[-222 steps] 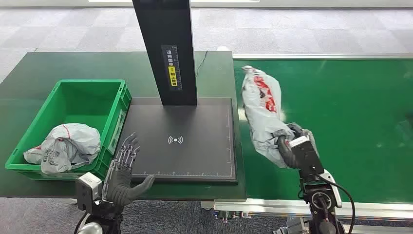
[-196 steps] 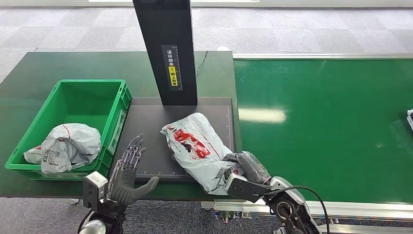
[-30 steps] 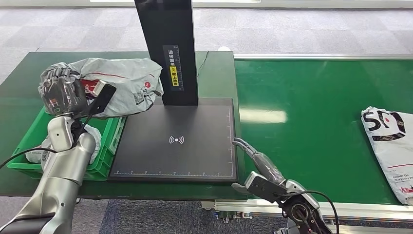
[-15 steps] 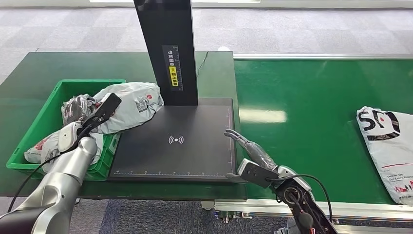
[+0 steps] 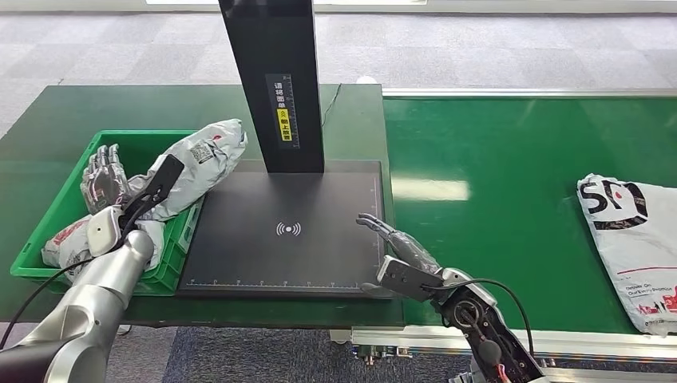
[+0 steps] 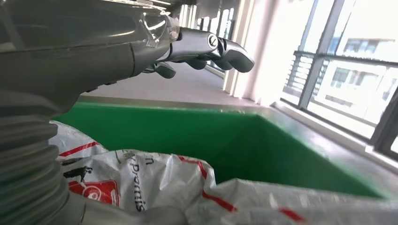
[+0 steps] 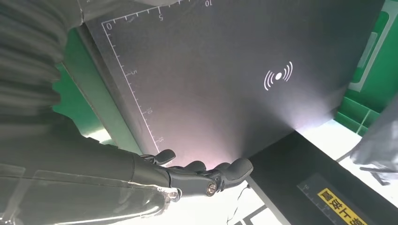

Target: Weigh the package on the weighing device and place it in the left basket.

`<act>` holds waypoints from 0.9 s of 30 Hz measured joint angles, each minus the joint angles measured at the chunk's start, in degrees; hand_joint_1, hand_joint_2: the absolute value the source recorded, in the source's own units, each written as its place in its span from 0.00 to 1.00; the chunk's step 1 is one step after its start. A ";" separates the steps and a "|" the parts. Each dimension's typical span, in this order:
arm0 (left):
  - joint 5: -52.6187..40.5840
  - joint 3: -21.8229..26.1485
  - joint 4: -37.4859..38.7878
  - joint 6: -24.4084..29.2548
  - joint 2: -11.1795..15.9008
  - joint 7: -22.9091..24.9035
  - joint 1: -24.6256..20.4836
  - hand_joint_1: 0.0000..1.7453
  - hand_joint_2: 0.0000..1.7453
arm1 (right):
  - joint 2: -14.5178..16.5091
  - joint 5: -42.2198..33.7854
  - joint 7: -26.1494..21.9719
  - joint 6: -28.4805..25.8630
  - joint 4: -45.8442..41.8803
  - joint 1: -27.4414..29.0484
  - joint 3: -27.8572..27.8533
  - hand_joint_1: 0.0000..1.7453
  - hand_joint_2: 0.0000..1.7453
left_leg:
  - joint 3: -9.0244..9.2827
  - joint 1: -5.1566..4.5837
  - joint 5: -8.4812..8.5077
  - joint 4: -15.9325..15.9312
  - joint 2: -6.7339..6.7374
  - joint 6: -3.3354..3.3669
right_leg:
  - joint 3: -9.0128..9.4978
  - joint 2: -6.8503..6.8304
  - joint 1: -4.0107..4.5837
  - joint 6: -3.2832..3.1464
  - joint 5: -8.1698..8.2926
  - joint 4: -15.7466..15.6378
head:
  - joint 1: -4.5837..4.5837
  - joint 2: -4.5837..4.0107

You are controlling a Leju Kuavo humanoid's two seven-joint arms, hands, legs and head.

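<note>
green belt [image 5: 511, 152] runs beside the black scale [image 5: 291, 231]. a bag [image 5: 192, 163] leans on the green basket [image 5: 172, 259] rim, half inside. left hand [image 5: 104, 177] is spread open over the basket. right hand [image 5: 399, 249] is spread by the scale.

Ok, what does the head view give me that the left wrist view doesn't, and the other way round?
Head view alone: the black weighing plate, the right hand open over its corner, and a second package on the belt. Left wrist view alone: the inside wall of the green basket up close, and windows behind. Both: the left hand open over the basket, and the grey package lying across the basket's rim.
</note>
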 joint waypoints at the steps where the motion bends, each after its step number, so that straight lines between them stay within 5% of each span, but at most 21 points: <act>1: 0.65 0.32 -0.16 2.55 -0.01 -0.97 0.34 0.00 1.00 | 0.03 -0.02 0.23 0.00 -0.03 0.05 0.05 0.00 1.00 | 0.00 0.00 0.00 0.00 0.00 0.00 | 0.00 0.00 0.00 0.00 0.00 0.00 | 0.00 0.01; 8: 5.27 3.43 -5.13 10.16 -0.39 -11.77 3.54 0.00 1.00 | -0.10 -0.29 0.78 -0.03 -1.11 1.26 0.31 0.00 1.00 | -0.01 0.00 0.00 0.00 0.07 0.00 | -0.04 0.05 0.00 0.00 0.00 0.00 | 0.01 -0.01; 15: -0.74 7.99 -11.57 10.39 -1.18 -13.42 6.11 0.00 1.00 | -0.48 -0.35 0.78 -0.10 -1.28 1.68 0.67 0.00 1.00 | -0.01 0.00 0.00 0.00 0.14 0.00 | -0.06 0.10 0.01 0.00 0.00 0.00 | 0.00 0.01; 21: 3.93 13.64 -22.43 10.39 -4.48 -27.38 8.56 0.00 1.00 | -0.71 -0.35 0.61 -0.38 -1.28 2.20 0.85 0.00 1.00 | -0.04 0.00 -0.01 0.00 0.18 0.00 | -0.09 0.13 0.00 -0.01 0.00 -0.01 | 0.00 -0.01; 27: 12.20 16.71 -35.60 10.39 -10.80 -43.24 11.22 0.00 1.00 | -0.89 -0.04 -0.22 -1.02 -1.28 3.06 0.89 0.00 1.00 | -0.09 -0.01 -0.02 0.01 0.15 0.01 | -0.09 0.10 -0.01 0.00 0.00 -0.02 | 0.01 0.00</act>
